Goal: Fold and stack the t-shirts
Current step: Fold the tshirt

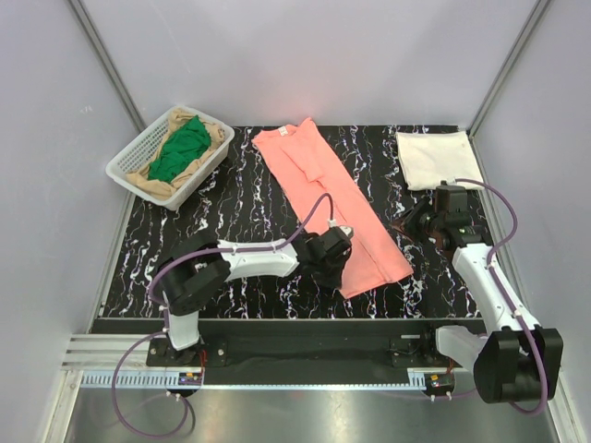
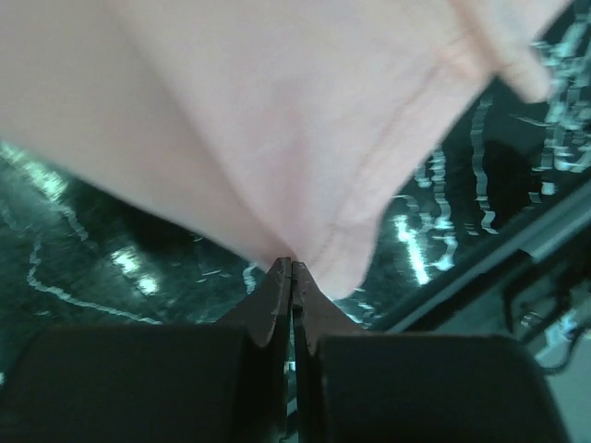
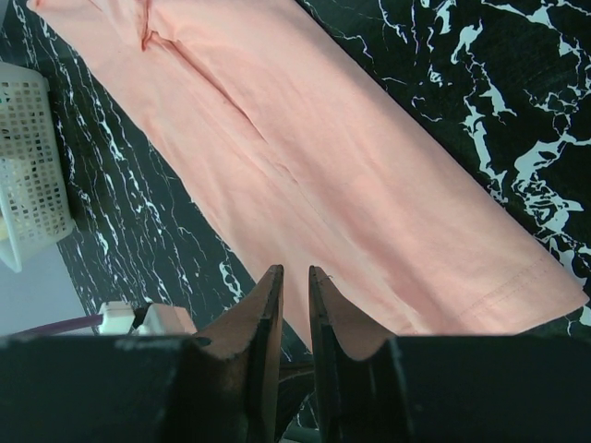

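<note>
Left gripper: jaws pinched flat together on the near hem corner of the salmon-pink soft cotton t-shirt. The cloth rises from the fingertips and drapes ahead of them.
Salmon-pink t-shirt: a long strip, sides folded in, lying diagonally on the black white-veined marble tabletop. It runs away from the left gripper toward the far side.
Right gripper: jaws only a narrow slit apart, holding nothing. It sits just beside the shirt's other long edge, with the strip's middle ahead of its fingertips.
Step in hand: probably folding the near end over toward the collar.
Doing it well: the right gripper should take the opposite hem corner first. Both should then lift level and carry forward together, keeping the hem taut between them, and lay it down square.
Risk: a one-sided pull would likely skew the strip or undo the side folds.
Folded cream-white t-shirt: beyond the right gripper, apart from it; the likely stacking place.
White plastic mesh basket: far beyond the left gripper, holding a green t-shirt and a tan one.
</note>
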